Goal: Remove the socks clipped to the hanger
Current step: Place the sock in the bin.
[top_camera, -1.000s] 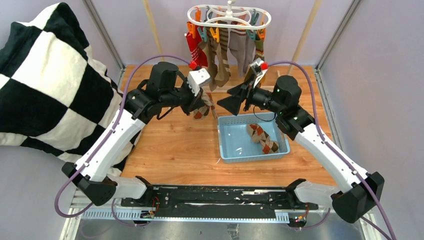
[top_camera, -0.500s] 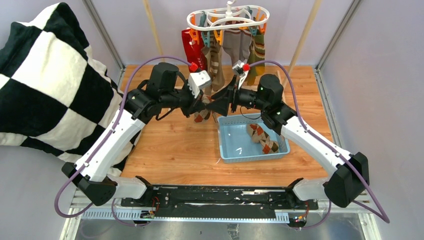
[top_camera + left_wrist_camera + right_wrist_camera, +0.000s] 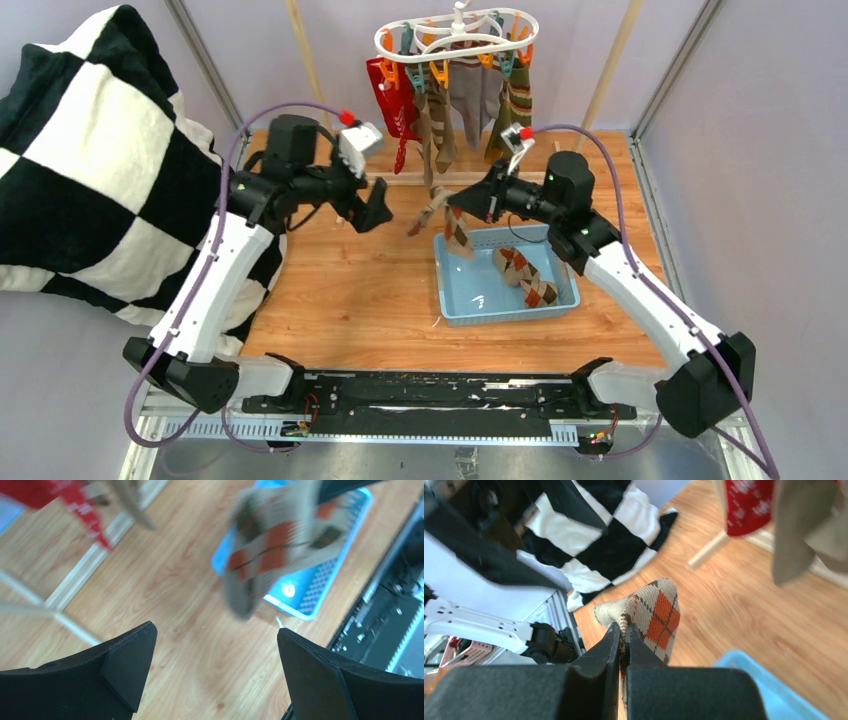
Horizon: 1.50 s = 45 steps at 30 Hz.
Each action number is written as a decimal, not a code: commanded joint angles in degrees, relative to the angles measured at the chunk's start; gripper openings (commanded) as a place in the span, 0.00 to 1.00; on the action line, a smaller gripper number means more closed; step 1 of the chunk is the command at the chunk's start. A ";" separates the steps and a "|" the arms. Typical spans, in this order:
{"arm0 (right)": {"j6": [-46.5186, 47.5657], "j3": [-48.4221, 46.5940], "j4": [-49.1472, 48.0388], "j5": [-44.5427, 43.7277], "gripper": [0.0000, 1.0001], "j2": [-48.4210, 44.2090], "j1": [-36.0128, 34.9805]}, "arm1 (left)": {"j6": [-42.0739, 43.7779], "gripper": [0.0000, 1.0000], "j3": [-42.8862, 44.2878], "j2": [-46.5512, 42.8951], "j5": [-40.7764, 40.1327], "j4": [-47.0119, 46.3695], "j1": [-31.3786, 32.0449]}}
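Right gripper (image 3: 622, 627) was clamped tight on the argyle sock (image 3: 458, 235), which dangled from its tips over the blue basket's (image 3: 505, 318) left rim. Left gripper (image 3: 375, 205) sat wide open and empty off to the sock's left, with the hanger (image 3: 455, 42) behind both.

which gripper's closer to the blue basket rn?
Right. The right gripper, shut on the argyle sock, is at the far-left corner of the blue basket; the left gripper stands open farther left.
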<state>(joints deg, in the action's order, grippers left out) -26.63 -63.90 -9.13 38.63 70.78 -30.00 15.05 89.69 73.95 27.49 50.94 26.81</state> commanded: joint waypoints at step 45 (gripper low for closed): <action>-7.56 16.55 32.05 -36.91 0.20 -12.27 17.23 | -7.37 1.00 -4.72 -5.65 1.94 0.83 -15.68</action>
<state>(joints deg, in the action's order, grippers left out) -31.11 -46.94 21.47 -6.31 52.71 -15.92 8.21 83.37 67.99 28.80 51.57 11.90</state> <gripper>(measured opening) 0.268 0.994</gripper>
